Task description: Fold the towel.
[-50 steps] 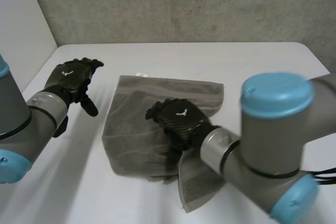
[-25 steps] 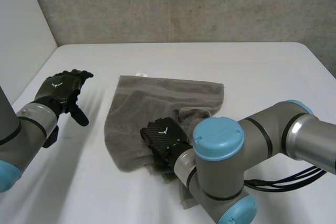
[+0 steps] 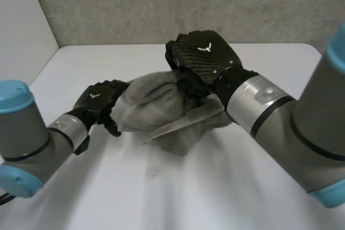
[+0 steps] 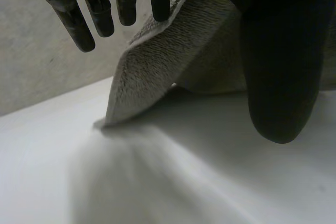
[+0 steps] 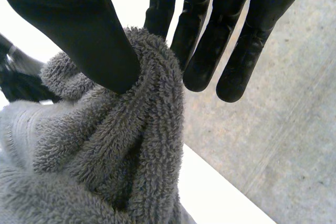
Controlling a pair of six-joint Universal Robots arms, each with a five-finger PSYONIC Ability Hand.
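While the left hand [image 3: 99, 99] is open and the right hand [image 3: 202, 57] pinches the bunched towel [image 3: 161, 109] over the worktop [image 3: 188, 197], drawing it taut looks wise.

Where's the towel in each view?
Head view: towel between left hand and right hand.
Left wrist view: towel between fingers and thumb, corner drooping to the white table.
Right wrist view: towel bunched, pinched between thumb and fingers.
Shared landmark: the white table.
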